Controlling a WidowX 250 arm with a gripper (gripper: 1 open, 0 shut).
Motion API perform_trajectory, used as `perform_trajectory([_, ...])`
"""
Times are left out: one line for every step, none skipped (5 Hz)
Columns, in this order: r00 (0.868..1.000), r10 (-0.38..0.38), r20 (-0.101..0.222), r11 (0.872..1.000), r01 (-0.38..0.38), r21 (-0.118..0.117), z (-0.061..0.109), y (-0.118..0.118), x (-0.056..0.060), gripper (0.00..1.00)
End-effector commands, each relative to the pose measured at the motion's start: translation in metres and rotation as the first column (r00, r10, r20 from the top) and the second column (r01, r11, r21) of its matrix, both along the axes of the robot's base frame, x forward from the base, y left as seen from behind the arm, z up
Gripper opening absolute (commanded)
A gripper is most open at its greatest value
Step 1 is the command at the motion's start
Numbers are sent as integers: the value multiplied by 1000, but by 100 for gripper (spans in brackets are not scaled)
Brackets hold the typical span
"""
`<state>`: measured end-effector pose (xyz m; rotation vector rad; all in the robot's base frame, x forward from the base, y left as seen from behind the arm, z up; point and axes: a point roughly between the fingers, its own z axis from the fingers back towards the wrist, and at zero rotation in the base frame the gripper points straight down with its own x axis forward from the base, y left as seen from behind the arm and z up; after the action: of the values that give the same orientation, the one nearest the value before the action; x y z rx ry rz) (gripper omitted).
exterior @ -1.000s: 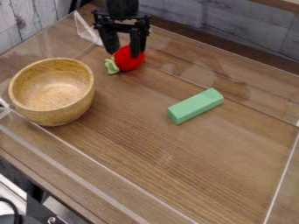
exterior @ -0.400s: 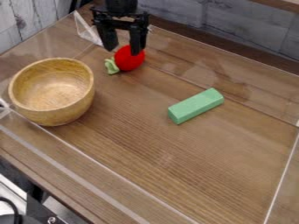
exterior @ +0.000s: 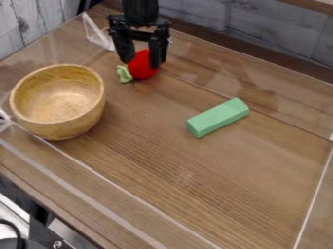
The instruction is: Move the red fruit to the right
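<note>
one wooden bowl [exterior: 56, 101] empty, red fruit [exterior: 142, 66] outside

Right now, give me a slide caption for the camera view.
Open gripper straddles the red fruit on the table, between bowl and green block.

No text, label, brand, number or sign can be read anywhere in the camera view.
</note>
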<state>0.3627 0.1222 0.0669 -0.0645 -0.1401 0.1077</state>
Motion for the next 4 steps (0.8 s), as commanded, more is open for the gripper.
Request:
perform_trajectory([998,-18,58,999,17,30,14,1,12,100])
perform_trajectory([998,-19,56,1000,17,24,9,1,14,100])
perform_trajectory([998,-17,60,1000,16,18,7,2,15,100])
perform_trajectory([998,-12,62,1000,11,17,4,6,15,100])
